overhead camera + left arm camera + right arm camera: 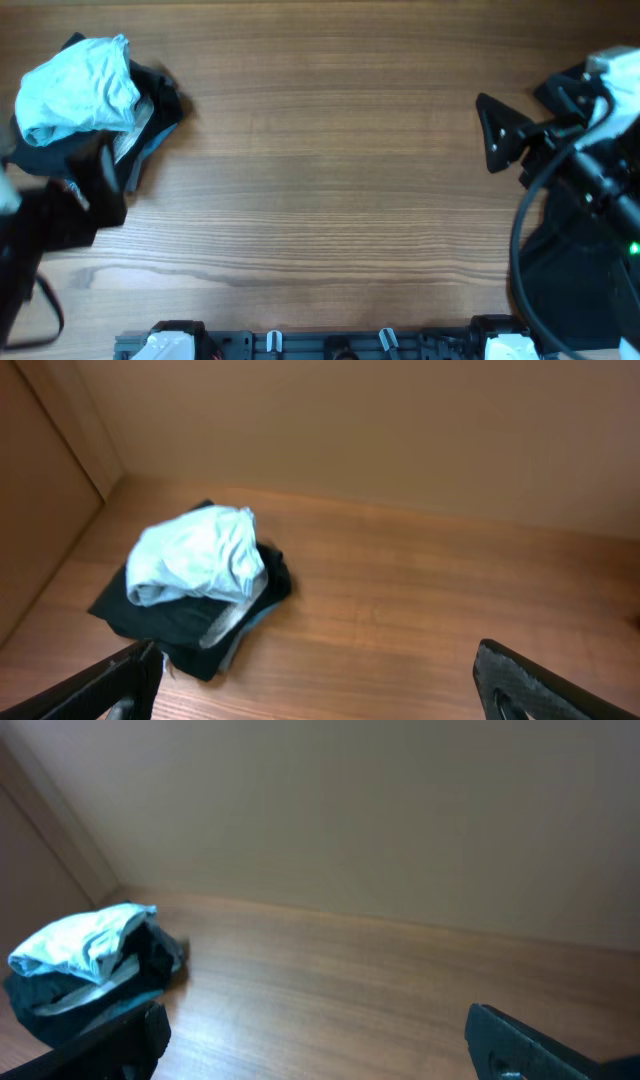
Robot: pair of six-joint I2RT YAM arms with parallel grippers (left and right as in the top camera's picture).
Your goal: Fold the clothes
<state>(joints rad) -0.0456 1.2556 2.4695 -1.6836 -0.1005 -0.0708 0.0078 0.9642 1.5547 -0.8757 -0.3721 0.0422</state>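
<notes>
The clothes lie in a heap at the table's far left: a crumpled pale blue T-shirt point(75, 90) point(195, 555) point(80, 942) rests on top of black garments point(155, 115) point(170, 620), one with a grey lining showing. My left gripper point(110, 185) point(325, 685) is open and empty high above the table, well clear of the black fabric. My right gripper point(487, 133) point(325, 1045) hangs open and empty at the far right, pointing left across the bare wood, far from the heap.
A dark mass that looks like black fabric point(575, 280) lies under the right arm at the right edge. A black cable point(515, 250) loops beside it. A rail with mounts point(300, 345) runs along the front edge. Walls point(50, 490) close in behind and left.
</notes>
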